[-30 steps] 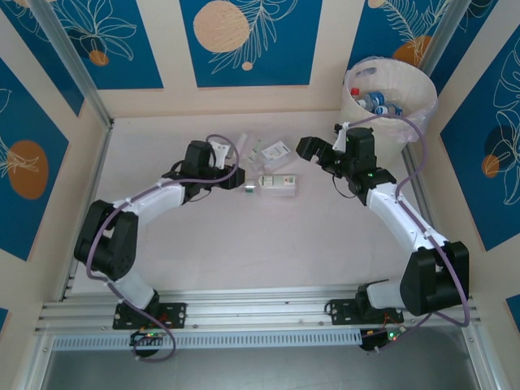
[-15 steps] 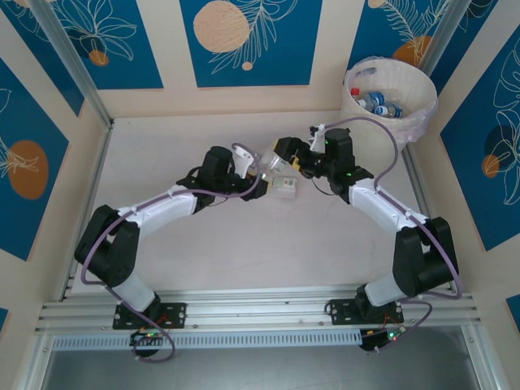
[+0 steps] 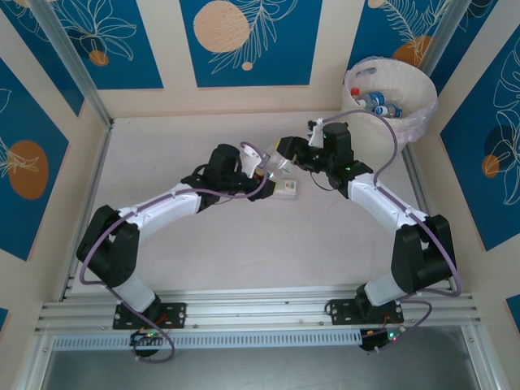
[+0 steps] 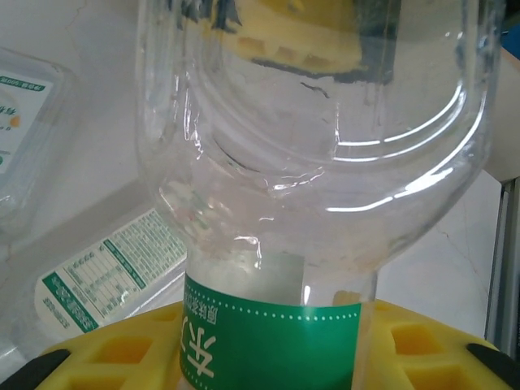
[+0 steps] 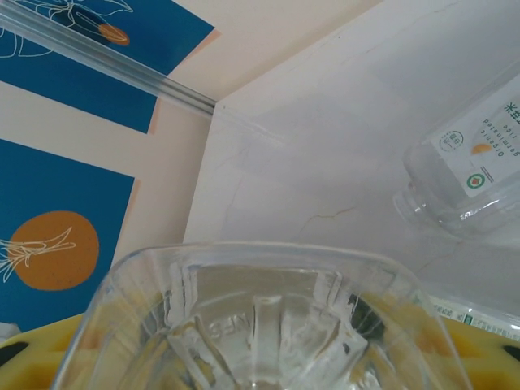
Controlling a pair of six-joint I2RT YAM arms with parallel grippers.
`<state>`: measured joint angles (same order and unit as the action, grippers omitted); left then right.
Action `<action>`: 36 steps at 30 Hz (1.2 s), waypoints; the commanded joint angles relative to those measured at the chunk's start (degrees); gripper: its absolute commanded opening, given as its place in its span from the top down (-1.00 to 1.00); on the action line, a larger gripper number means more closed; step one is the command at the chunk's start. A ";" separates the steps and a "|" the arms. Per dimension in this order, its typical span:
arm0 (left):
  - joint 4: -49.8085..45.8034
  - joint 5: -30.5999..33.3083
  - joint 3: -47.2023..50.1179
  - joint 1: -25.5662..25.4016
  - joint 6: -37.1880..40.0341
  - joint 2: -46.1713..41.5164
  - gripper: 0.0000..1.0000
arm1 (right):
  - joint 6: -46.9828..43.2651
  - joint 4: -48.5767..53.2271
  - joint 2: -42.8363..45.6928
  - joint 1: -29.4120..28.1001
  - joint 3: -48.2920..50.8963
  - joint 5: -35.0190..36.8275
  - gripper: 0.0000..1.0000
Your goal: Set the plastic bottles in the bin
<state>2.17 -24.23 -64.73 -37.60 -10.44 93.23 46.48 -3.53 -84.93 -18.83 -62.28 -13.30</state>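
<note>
While some plastic bottles (image 3: 378, 103) lie in the bin (image 3: 355, 104), a green-labelled bottle (image 4: 276, 345) is held by the left fingers (image 4: 118, 351), its base between the right fingers (image 5: 36, 340), whose grip cannot be told; other bottles (image 3: 284, 188) lie on the table (image 3: 203, 236).

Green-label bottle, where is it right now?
Top view, mid-table: the bottle sits between the left gripper and right gripper, near a second bottle lying flat.

left tool (image 3: 261, 167) and right tool (image 3: 282, 156) face each other, close together.

clear bottle (image 4: 325, 162) with green label, off-white bin (image 3: 351, 96), blue wall panels (image 3: 276, 49) with orange discs
</note>
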 commanded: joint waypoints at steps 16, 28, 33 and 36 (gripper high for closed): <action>14.35 5.65 12.15 0.25 0.86 -9.21 -1.00 | -33.60 10.02 12.72 18.15 -19.89 28.76 0.03; 14.70 7.57 12.08 0.26 -0.05 -7.32 -1.00 | -44.41 -8.61 1.77 24.99 -19.76 45.38 0.02; 15.05 8.06 12.16 0.26 -0.61 -6.50 -1.00 | -53.97 -16.71 -1.92 22.35 -19.75 49.44 0.03; 15.36 8.47 12.48 0.30 -0.93 -5.97 -1.00 | -56.57 -16.77 -2.48 21.30 -19.58 50.55 0.03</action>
<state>15.42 -16.60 -52.58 -37.63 -10.57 86.37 -4.19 -13.52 -88.01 3.31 -81.47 32.91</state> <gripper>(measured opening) 0.998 0.567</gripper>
